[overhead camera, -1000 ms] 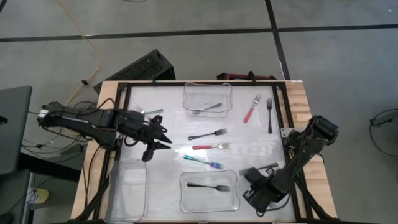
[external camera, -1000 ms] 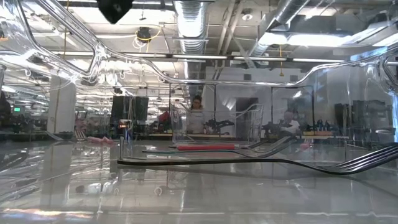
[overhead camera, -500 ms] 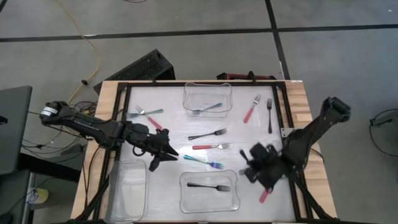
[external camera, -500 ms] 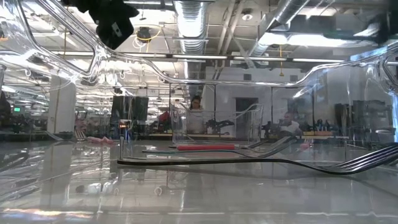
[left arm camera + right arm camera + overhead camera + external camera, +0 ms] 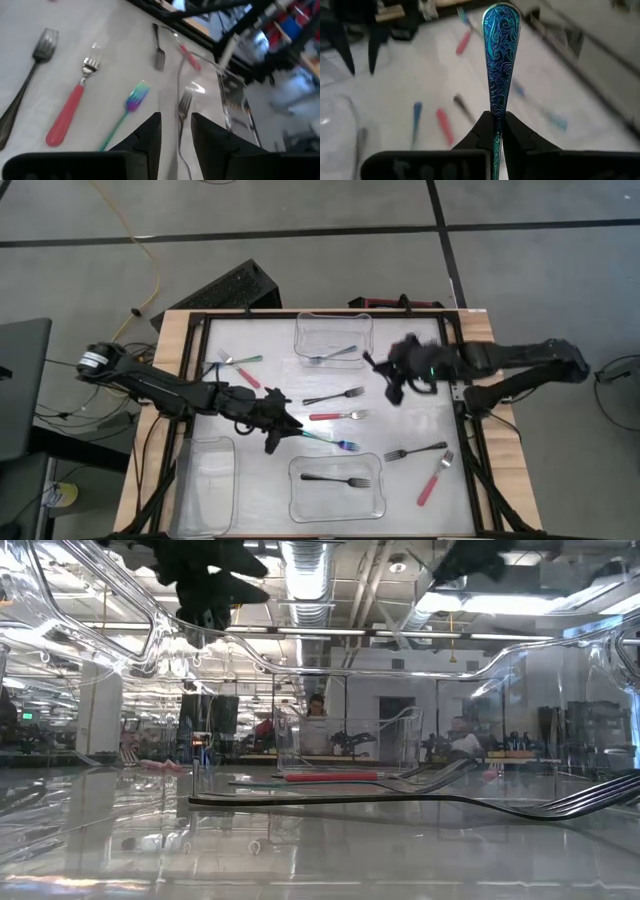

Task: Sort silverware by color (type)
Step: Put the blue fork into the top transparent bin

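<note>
Gripping a blue fork (image 5: pixel 499 60), the right pincer (image 5: pixel 495 131) aloft

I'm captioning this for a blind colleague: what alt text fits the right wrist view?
The right gripper is shut on a blue iridescent utensil handle with swirl engraving, pointing away from the camera. Below, blurred, lie red and dark utensils on the pale table.

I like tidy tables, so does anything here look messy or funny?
Nothing looks broken or spilled. A red fork and a teal fork lie in a V, heads together, near the left side of the table. The right claw grips a blue patterned handle.
</note>
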Controlling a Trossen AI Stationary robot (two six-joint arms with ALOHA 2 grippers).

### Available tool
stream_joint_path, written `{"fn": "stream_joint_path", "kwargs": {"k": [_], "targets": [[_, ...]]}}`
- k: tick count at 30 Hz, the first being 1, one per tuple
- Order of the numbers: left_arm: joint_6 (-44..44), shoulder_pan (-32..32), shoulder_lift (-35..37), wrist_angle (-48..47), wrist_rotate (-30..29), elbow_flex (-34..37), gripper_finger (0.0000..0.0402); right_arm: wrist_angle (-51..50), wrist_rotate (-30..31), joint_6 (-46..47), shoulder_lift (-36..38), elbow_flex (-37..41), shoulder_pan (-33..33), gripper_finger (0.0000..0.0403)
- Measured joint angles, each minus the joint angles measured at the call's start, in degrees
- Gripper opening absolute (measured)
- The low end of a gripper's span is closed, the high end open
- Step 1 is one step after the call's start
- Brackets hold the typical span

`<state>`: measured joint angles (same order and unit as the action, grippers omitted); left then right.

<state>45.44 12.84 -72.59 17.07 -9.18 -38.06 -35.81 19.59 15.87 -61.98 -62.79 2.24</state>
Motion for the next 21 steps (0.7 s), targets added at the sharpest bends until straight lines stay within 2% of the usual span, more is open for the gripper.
{"fn": "stream_joint_path", "kwargs": {"k": [6,10,15,18,21], "targets": [[6.53,0.0,-2.51,2.71,-6.66,0.02,0.0091,11.17,-14.66,-20.04,-2.7,-0.1,-15.66,0.0037],[9.04,0.0,-2.6,2.95,-11.24,0.02,0.0091,16.91,-21.76,-29.75,-7.86,-0.09,-22.44,0.0037],[11.25,0.0,-2.47,4.46,-16.74,0.0,0.0091,20.29,-25.8,-37.15,-15.15,-2.14,-26.97,0.0037],[13.05,0.0,-2.47,4.39,-19.14,0.0,0.0091,19.37,-26.66,-37.11,-19.55,-5.79,-28.03,0.0039],[13.68,-0.01,-2.47,4.9,-21.18,0.0,0.0091,17.5,-31.14,-36.79,-22.41,-10.06,-28.28,0.0044]]}}
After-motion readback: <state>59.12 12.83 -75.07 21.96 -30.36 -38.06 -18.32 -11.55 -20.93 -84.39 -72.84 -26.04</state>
